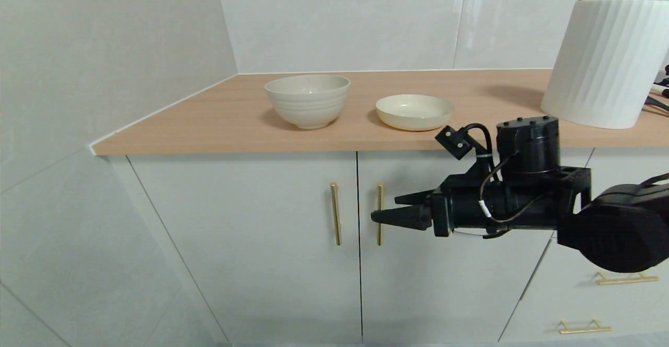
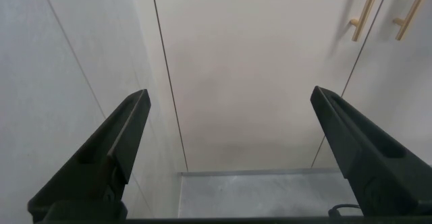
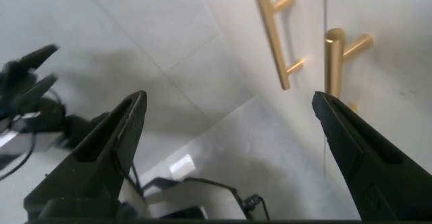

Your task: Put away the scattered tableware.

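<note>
A deep cream bowl [image 1: 307, 100] and a shallow cream dish [image 1: 414, 112] stand side by side on the wooden countertop [image 1: 209, 122]. Below the counter edge, my right gripper [image 1: 385, 207] is open and level, with its tips pointing at the two gold door handles [image 1: 337, 214] of the white cabinet. In the right wrist view the open gripper [image 3: 228, 100] has nothing between its fingers, and the nearer handle [image 3: 334, 62] lies just off one fingertip [image 3: 324, 109]. My left gripper [image 2: 229, 97] is open and empty, low in front of a cabinet door [image 2: 256, 75].
A tall white ribbed vessel [image 1: 606, 59] stands on the counter at the right. More gold handles [image 1: 626, 278] mark drawers at the lower right. A tiled wall closes off the left side. Grey floor [image 2: 250, 193] shows below the cabinet.
</note>
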Tool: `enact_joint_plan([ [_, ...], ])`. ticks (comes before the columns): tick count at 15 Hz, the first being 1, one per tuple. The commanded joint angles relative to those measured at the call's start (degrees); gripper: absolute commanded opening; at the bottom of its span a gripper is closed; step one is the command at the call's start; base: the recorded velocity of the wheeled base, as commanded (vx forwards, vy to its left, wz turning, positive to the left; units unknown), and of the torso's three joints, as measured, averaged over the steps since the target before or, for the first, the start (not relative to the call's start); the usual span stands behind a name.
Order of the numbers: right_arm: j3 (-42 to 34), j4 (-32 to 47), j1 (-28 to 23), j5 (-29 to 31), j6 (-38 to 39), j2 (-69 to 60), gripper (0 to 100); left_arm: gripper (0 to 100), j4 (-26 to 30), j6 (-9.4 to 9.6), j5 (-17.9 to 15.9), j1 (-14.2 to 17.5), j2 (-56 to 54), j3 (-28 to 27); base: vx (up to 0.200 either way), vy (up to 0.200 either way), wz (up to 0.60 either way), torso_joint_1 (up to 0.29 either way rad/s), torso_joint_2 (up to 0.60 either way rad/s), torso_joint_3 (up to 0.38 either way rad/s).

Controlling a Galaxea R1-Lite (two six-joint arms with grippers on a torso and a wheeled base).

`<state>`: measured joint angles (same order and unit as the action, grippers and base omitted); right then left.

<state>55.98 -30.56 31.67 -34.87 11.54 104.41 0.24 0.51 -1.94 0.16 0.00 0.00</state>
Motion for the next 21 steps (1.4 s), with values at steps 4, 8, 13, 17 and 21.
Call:
enact_joint_plan([
  [4, 1.41, -2.13, 0.5, 2.96, 0.5, 8.0, 100, 100, 0.02, 0.02, 0.0, 0.02, 0.0, 0.0, 0.0, 0.0, 0.0, 0.0, 0.0, 0.0],
  [8, 1.15, -11.1, 0.58, 6.83, 1.02, 12.13, 100, 100, 0.02, 0.02, 0.0, 0.02, 0.0, 0.0, 0.0, 0.0, 0.0, 0.0, 0.0, 0.0],
  [13, 1.06, -12.68, 3.05, 7.09, 3.05, 12.83, 100, 100, 0.02, 0.02, 0.0, 0.02, 0.0, 0.0, 0.0, 0.0, 0.0, 0.0, 0.0, 0.0],
  [17, 0.01, -14.44, 3.4, 7.09, 5.15, 12.39, 100, 100, 0.02, 0.02, 0.0, 0.02, 0.0, 0.0, 0.0, 0.0, 0.0, 0.0, 0.0, 0.0],
  [21, -4.56, -16.55, 4.72, 6.74, 5.51, 10.81, 100, 100, 0.02, 0.02, 0.0, 0.02, 0.0, 0.0, 0.0, 0.0, 0.0, 0.0, 0.0, 0.0],
])
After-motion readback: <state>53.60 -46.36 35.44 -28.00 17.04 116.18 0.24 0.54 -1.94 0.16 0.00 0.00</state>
